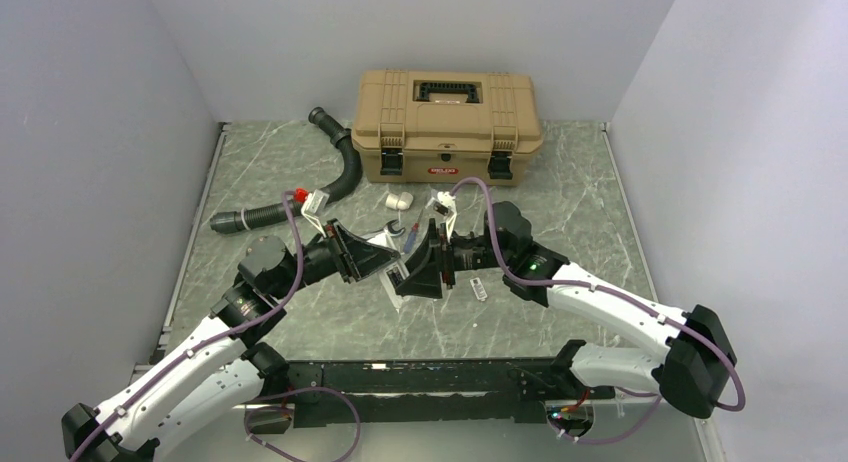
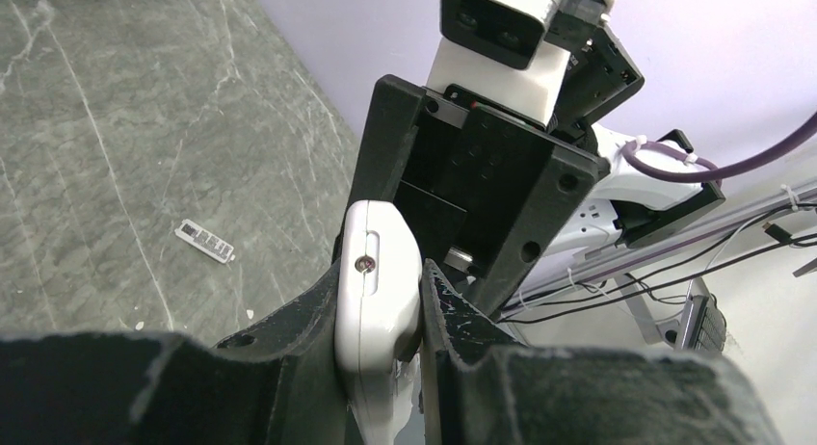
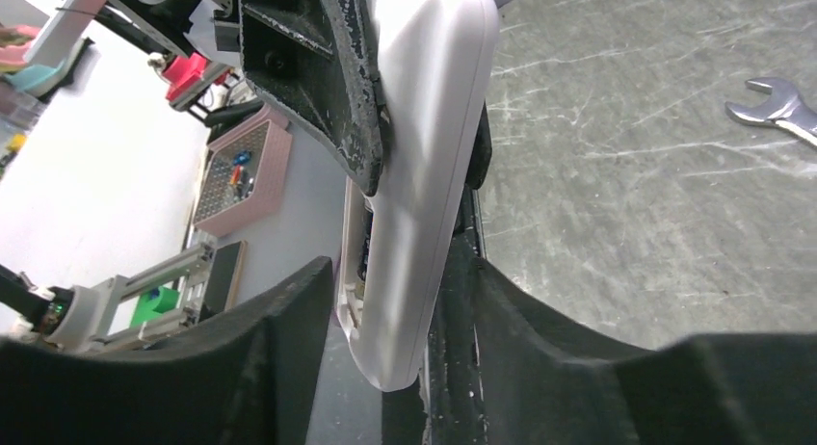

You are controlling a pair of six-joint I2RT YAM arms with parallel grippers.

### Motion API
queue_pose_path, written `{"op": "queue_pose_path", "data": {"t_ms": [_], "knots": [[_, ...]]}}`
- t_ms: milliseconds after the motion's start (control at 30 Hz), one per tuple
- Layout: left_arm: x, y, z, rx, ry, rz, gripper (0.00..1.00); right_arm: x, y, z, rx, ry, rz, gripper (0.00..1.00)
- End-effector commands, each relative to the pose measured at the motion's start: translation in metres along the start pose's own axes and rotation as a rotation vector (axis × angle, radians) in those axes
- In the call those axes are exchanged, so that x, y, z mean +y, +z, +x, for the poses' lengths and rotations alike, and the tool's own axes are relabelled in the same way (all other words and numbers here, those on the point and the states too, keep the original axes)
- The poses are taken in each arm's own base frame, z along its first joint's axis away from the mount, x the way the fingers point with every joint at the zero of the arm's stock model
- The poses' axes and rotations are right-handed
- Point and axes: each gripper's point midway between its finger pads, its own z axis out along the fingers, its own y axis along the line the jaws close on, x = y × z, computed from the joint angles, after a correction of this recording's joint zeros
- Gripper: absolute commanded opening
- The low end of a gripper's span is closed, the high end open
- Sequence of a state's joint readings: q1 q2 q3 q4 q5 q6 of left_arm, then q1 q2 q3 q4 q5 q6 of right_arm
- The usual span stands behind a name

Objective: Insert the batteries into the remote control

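The remote control (image 2: 376,301) is a slim white handset held off the table, and my left gripper (image 2: 381,279) is shut on one end of it. Its other end (image 3: 424,175) reaches between the fingers of my right gripper (image 3: 393,257). There it rests against one finger while a gap shows on the other side, so the right gripper is open. From above, the two grippers (image 1: 362,254) (image 1: 418,267) face each other with the remote control (image 1: 382,248) between them. Its back looks open, with a dark slot showing. I cannot make out the batteries.
A tan toolbox (image 1: 447,122) stands at the back, with a black corrugated hose (image 1: 300,197) to its left. A stubby white cylinder (image 1: 400,199) and a wrench (image 3: 776,103) lie behind the grippers. A small printed strip (image 2: 204,241) lies on the marble table (image 1: 580,202).
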State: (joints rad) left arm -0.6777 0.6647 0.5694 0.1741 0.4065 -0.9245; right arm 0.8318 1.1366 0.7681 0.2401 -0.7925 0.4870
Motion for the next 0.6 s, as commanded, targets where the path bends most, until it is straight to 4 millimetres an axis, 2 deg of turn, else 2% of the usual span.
{"op": "queue_pose_path", "data": {"t_ms": [0, 200, 267, 333, 367, 400, 467, 500, 567], "knots": [[-0.014, -0.002, -0.013, -0.051, 0.019, 0.037, 0.00, 0.020, -0.005, -0.028, -0.069, -0.137, -0.037, 0.61], [0.005, 0.000, -0.008, -0.051, 0.003, -0.027, 0.00, 0.014, -0.021, -0.045, -0.156, -0.197, 0.096, 0.65], [0.013, 0.000, -0.006, -0.050, -0.010, -0.052, 0.00, 0.003, -0.030, -0.050, -0.198, -0.189, 0.197, 0.67], [0.023, 0.001, -0.004, -0.044, -0.027, -0.094, 0.00, -0.021, -0.043, -0.052, -0.230, -0.126, 0.361, 0.67], [0.027, 0.001, -0.002, -0.039, -0.033, -0.111, 0.00, -0.037, -0.051, -0.049, -0.230, -0.079, 0.466, 0.67], [0.031, 0.001, -0.001, -0.033, -0.041, -0.128, 0.00, -0.056, -0.061, -0.034, -0.182, -0.006, 0.585, 0.67], [0.036, 0.001, 0.001, -0.027, -0.047, -0.148, 0.00, -0.085, -0.084, -0.018, -0.124, 0.090, 0.817, 0.67], [0.039, 0.001, 0.002, -0.023, -0.050, -0.159, 0.00, -0.099, -0.096, -0.001, -0.066, 0.142, 0.919, 0.68], [0.044, 0.001, 0.003, -0.016, -0.058, -0.180, 0.00, -0.114, -0.113, 0.020, 0.027, 0.214, 1.063, 0.68]]}}
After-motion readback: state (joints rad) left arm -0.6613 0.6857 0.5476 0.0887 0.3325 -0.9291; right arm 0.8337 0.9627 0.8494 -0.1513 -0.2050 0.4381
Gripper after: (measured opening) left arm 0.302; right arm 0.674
